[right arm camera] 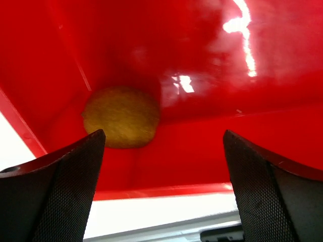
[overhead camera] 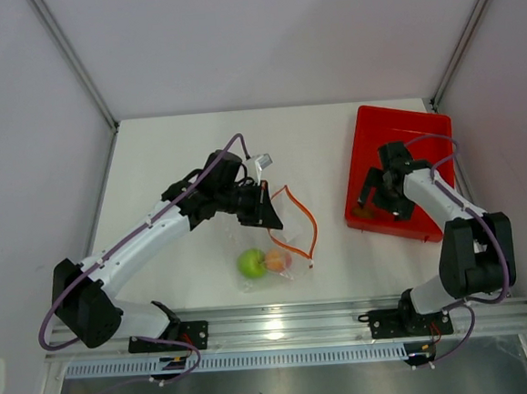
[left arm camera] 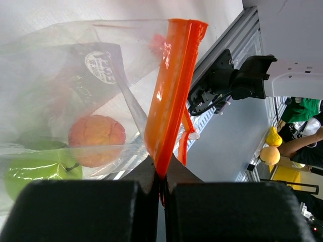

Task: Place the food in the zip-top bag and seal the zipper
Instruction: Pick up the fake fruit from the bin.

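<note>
Centre of the top view: the left fingers pinch the orange zipper of the zip-top bag, which holds the green apple and peach low against the table. At right, the right fingers stand spread over the brown lump in the red tray's lower left corner.

We see a white matte tabletop boxed in by pale grey panel walls left, far and right, with thin metal corner posts. A silver aluminium rail lines the near edge, catching overhead glare.
</note>
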Controlling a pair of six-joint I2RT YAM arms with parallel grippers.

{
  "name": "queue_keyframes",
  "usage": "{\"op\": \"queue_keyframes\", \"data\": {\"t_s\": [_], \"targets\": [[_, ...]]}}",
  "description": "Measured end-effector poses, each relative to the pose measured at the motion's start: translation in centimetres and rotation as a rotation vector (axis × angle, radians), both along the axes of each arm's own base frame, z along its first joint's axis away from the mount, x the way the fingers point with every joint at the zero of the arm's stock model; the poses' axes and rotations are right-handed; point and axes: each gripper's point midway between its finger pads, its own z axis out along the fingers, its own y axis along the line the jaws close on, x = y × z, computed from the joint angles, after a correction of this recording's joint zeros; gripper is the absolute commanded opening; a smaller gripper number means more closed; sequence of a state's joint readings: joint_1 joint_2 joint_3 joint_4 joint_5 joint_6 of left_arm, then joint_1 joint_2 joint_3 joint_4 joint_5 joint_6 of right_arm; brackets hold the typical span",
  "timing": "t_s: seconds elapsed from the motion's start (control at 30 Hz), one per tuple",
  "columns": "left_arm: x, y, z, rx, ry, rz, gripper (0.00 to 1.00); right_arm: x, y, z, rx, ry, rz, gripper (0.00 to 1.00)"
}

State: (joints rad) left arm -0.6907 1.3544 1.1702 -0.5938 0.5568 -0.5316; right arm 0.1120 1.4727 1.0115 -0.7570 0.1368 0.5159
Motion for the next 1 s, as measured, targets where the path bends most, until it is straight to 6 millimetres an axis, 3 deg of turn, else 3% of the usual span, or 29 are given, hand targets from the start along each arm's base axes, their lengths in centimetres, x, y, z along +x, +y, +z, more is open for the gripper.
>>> {"op": "queue_keyframes", "data": {"t_s": [0.4,0.6,0.8,0.83,0.93,1.0], "targets": [[0.0,-0.1,-0.1,-0.005,-0.002,-0.004,0.01,0.5,1.6,-3.1,0.062,0.068,0.057,0.97],[0.0,-0.1,-0.2,-0.006,-0.003,-0.004,0.01,-0.4,1.4,-5.3,0.042,0.127,0.067,0.88],[0.1,-0.2,-0.2,-0.009,-0.006,-0.004,0.01,-0.2,1.4,-5.3,0.032,0.117,0.079,0.65],[0.1,-0.2,-0.2,-0.009,-0.006,-0.004,0.01,-0.2,1.5,-5.3,0.033,0.114,0.078,0.55],[0.1,-0.2,-0.2,-0.009,-0.006,-0.003,0.01,0.1,1.5,-5.3,0.036,0.105,0.084,0.39],[0.1,-0.2,-0.2,-0.009,-0.005,-0.003,0.01,0.1,1.5,-5.3,0.036,0.101,0.086,0.35]]}}
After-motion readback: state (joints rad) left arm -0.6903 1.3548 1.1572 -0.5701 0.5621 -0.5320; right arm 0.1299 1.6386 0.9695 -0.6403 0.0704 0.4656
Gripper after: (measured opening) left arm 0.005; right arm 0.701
